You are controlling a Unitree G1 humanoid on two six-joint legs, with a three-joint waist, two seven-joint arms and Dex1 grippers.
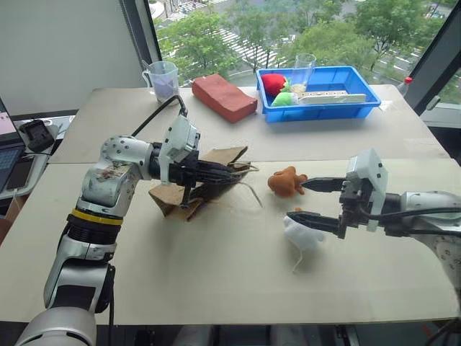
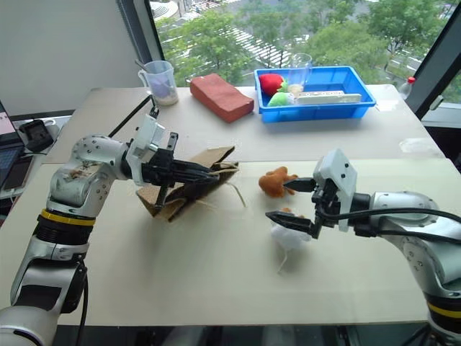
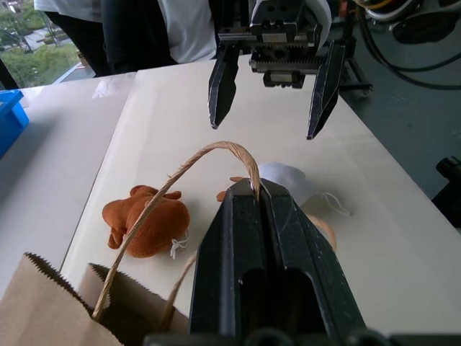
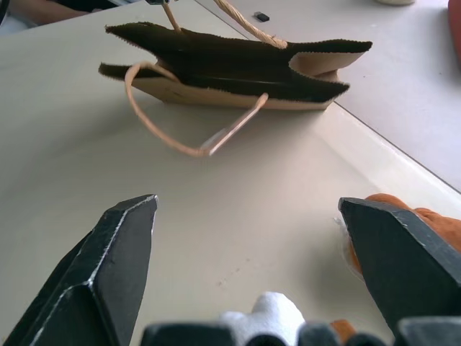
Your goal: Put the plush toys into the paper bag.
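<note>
We've got the left gripper (image 3: 256,189) fingers pinching the paper bag (image 1: 209,180) handle, bag mouth facing the toys. Right gripper (image 1: 311,200) fingers spread over the white plush toy (image 1: 302,234); orange plush toy (image 1: 287,182) just beside on the bench (image 1: 216,274).

Pale tabletop (image 1: 216,281) before me, carrying: brown paper bag (image 1: 216,160) on its side; orange-brown plush toy (image 1: 286,182); white plush toy (image 1: 302,234) just beside it. Far tabletop (image 1: 346,137) beyond the seam: measuring cup (image 1: 163,78), red-brown block (image 1: 224,96), blue tray (image 1: 360,101)
</note>
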